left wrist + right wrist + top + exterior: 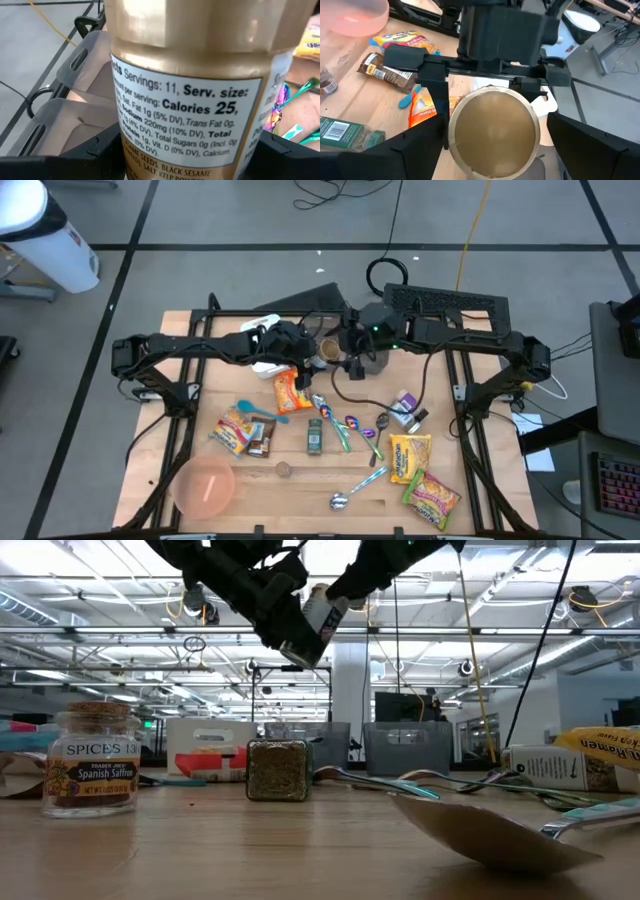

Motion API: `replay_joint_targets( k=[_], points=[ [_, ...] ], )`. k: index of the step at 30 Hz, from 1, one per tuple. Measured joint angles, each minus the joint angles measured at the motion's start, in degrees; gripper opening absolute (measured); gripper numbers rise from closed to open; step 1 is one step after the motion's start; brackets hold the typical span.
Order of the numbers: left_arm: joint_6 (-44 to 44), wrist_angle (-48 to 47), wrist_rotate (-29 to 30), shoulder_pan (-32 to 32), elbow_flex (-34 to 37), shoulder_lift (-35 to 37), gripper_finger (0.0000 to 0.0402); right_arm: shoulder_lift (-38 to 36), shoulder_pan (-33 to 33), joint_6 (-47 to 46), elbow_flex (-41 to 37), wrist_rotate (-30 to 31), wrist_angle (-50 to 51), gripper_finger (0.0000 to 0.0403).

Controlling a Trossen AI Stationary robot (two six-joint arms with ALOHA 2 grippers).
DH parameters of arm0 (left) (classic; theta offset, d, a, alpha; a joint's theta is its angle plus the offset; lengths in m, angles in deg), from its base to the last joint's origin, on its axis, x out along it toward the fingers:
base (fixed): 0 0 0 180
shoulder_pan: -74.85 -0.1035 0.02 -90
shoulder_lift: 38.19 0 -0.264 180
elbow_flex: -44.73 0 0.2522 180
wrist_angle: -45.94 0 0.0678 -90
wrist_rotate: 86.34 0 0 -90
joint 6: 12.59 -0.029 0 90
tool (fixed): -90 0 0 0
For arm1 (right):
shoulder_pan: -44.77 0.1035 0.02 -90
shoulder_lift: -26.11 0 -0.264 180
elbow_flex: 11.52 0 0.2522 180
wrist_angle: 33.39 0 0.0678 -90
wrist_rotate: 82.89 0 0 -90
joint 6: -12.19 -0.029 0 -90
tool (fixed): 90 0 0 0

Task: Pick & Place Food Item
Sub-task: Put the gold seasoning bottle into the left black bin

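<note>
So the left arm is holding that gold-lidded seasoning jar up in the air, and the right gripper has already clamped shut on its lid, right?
Not quite. The left gripper does hold the jar aloft, but the right wrist view shows the right gripper's fingers standing open either side of the lid, not clamped.

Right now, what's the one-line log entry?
left claw: shut on gold-lidded jar, raised | right claw: open around jar lid | handover pending

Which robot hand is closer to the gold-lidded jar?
Left. The left gripper is clamped on the gold-lidded seasoning jar, holding it up; the right gripper faces its lid, open, not touching.
</note>
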Motion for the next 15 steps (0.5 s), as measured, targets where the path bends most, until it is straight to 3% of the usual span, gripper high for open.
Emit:
replay_joint_targets(
  k=[15],
  points=[
    [-0.8, -7.5, 1.9, 1.1, -4.8, 0.0, 0.0281, 1.2, -0.3, -1.5, 0.1, -0.4, -0.6, 0.0336]
  ],
)
